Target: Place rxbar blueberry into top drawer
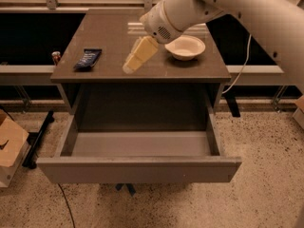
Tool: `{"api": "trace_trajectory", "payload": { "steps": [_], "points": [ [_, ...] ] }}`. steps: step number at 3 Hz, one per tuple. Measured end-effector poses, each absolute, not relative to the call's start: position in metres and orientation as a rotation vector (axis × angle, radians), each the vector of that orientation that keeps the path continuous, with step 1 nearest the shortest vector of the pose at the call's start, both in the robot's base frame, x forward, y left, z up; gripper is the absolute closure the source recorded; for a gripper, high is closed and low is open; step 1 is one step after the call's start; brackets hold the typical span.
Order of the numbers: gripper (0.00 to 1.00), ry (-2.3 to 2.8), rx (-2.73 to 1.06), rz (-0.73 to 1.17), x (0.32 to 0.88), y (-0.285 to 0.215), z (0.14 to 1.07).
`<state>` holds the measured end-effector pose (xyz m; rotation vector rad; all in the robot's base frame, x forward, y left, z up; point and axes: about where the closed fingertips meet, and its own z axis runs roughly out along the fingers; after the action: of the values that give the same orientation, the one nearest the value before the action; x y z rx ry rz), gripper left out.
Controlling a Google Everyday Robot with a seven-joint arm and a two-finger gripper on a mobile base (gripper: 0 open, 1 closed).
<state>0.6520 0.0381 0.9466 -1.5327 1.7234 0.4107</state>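
Observation:
The rxbar blueberry (88, 59), a small dark blue wrapped bar, lies flat on the cabinet top near its front left corner. The top drawer (137, 170) is pulled wide open below, its grey inside bare. My gripper (129, 68) hangs above the front middle of the cabinet top, to the right of the bar and apart from it, holding nothing that I can see. The white arm reaches in from the upper right.
A white bowl (185, 47) stands on the cabinet top (114, 34) at the right. A small red-and-white can (56, 57) stands on the ledge left of the cabinet. A cardboard box (9, 144) sits on the floor at the left. A cable runs along the floor.

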Motion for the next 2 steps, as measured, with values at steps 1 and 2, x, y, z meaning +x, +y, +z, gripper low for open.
{"api": "trace_trajectory", "payload": {
  "steps": [1, 2],
  "points": [
    [0.00, 1.700, -1.508, 0.463, 0.671, 0.063, 0.935],
    [0.00, 1.676, -1.511, 0.521, 0.689, 0.093, 0.921]
  ]
}}
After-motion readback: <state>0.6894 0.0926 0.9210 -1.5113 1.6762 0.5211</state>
